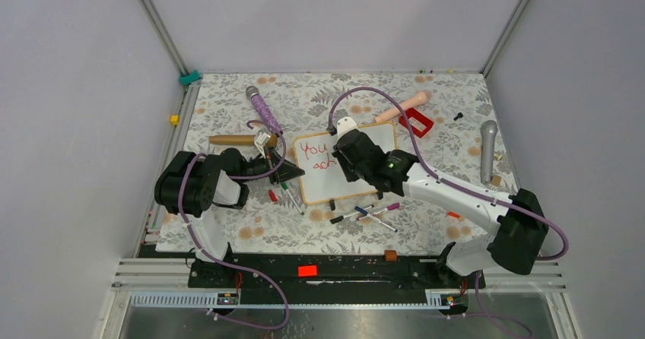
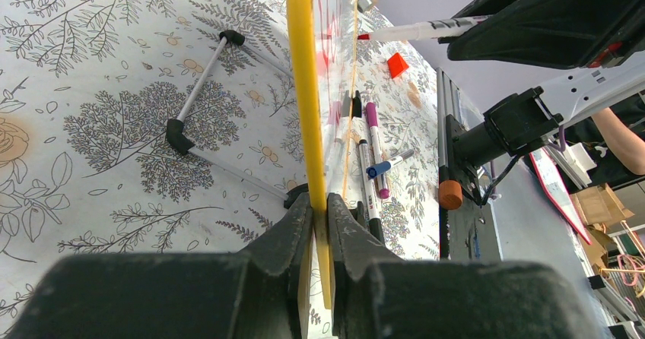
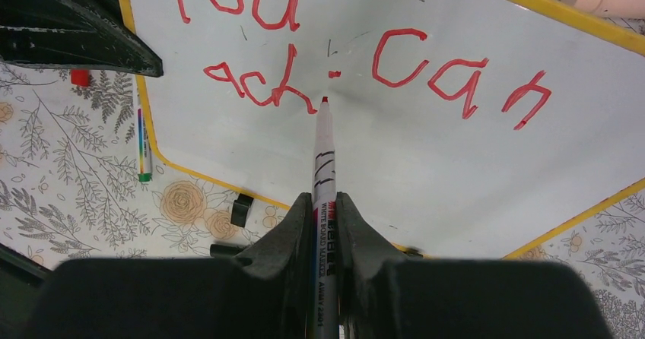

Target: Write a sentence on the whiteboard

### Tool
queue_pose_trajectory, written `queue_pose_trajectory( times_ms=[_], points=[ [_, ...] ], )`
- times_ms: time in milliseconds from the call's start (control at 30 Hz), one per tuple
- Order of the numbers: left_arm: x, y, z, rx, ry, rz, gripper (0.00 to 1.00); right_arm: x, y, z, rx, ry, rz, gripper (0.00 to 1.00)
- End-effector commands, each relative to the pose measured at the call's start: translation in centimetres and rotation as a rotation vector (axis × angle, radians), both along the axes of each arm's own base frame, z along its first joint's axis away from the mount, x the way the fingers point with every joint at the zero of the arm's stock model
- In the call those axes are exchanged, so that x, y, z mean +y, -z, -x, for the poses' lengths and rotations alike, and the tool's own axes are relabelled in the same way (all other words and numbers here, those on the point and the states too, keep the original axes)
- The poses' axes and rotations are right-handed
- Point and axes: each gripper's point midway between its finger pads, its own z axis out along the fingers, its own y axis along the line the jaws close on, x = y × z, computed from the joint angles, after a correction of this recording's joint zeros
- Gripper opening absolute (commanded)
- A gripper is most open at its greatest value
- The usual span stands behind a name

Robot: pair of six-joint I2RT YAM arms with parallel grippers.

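The left end effector (image 2: 319, 202) is pinched shut on the yellow edge of the whiteboard (image 3: 426, 164), at the board's left side in the top view. I judge this grip is there to stop the board sliding under the pen's push. The right end effector (image 3: 323, 202) is clamped on a red marker (image 3: 323, 149), with the barrel running straight out between the jaws so the tip points at the board. The board is held up above the desk (image 1: 228, 103) at the centre of the top view. The sentence (image 3: 378, 59) reads "You can" on the first line and "ach" on the second. In the right wrist view the tip sits mid-frame, just right of the "h", touching or nearly touching the surface. The next letter would go there.
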Motion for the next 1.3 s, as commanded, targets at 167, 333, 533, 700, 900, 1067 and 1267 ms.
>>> queue_pose_trajectory(
  times_ms=[167,333,533,700,900,1067,1267],
  points=[
    [0.2,-1.4,-1.1,-0.163,-0.015,-0.009,0.01,0.1,-0.7,-1.1,-0.016,0.033,-0.005,0.00],
    [0.2,-1.4,-1.0,-0.164,-0.015,-0.010,0.01,0.3,-0.8,-1.6,-0.022,0.035,-0.003,0.00],
    [0.2,-1.5,-1.0,-0.168,-0.014,-0.010,0.01,0.2,-0.6,-1.7,-0.018,0.039,0.003,0.00],
    [0.2,-1.4,-1.0,-0.165,-0.019,-0.011,0.01,-0.3,0.1,-1.1,0.008,0.040,0.015,0.00],
    [0.2,-1.4,-1.0,-0.164,-0.022,-0.010,0.01,-0.8,1.1,-0.1,0.049,0.035,0.020,0.00],
    [0.1,-1.4,-0.9,-0.165,-0.017,-0.010,0.01,-0.9,1.8,0.6,0.077,0.023,0.021,0.00],
    [0.1,-1.4,-0.9,-0.164,-0.015,-0.010,0.01,-1.0,2.0,0.6,0.078,0.028,0.023,0.00]
  ],
)
